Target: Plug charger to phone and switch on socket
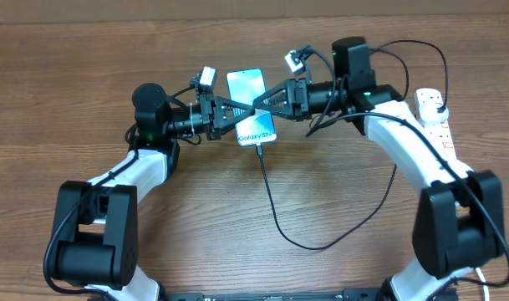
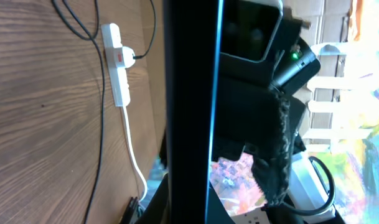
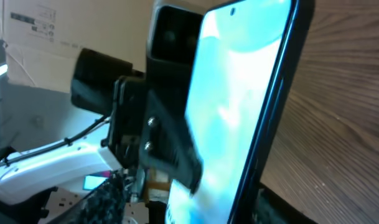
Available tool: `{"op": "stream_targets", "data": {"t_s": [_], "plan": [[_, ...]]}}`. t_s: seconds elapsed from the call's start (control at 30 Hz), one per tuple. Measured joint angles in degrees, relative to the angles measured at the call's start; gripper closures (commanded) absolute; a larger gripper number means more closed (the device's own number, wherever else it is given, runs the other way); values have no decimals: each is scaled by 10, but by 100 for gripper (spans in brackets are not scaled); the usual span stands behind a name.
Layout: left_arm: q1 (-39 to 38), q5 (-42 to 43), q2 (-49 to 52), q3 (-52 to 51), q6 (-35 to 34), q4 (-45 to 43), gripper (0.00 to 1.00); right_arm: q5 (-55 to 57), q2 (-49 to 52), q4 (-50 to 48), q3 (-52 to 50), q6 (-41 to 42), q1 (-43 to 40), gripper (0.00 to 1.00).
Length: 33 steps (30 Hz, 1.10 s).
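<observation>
The phone is held above the table at the back centre, screen up, "Galaxy" text at its near short edge. My left gripper clamps it from the left and my right gripper is opening around it from the right. The charger cable meets the phone's near edge with its tip and loops over the table towards the right. The socket lies at the far right, partly under my right arm. The left wrist view shows the phone edge-on and the socket with a white plug in it. The right wrist view shows the phone's lit screen.
The socket's thick white cord runs off the table edge. Thin black wires arc over the back right of the wooden table. Cardboard boxes stand beyond the table.
</observation>
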State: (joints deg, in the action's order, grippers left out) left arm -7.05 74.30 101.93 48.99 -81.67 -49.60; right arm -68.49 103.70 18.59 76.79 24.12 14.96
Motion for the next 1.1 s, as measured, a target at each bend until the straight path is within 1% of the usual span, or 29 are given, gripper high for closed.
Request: {"op": "stream_targets", "data": {"t_s": [0.13,0.23,0.37,0.47,0.6,0.7,0.8,0.97,1.1], "plan": [[-2,7,0,0,17,-2,96,26,-36,65,0,-40,-13,35],[-1,7,0,0,24,8,96,46,-75,142,1,-85,-23,33],[0,5,0,0,26,7,96,68,-115,241,3,-142,-24,33],[0,5,0,0,26,7,96,78,-119,319,5,-196,-24,33],[0,1,0,0,26,7,96,85,-118,382,5,-253,-17,33],[0,-4,0,0,26,7,96,90,-118,389,2,-282,-4,36],[0,-7,0,0,24,7,96,92,-118,365,-18,-299,8,42],[0,-9,0,0,22,7,96,95,-118,341,-60,-308,17,44],[0,-10,0,0,22,7,96,96,-118,302,-72,-313,33,55]]}}
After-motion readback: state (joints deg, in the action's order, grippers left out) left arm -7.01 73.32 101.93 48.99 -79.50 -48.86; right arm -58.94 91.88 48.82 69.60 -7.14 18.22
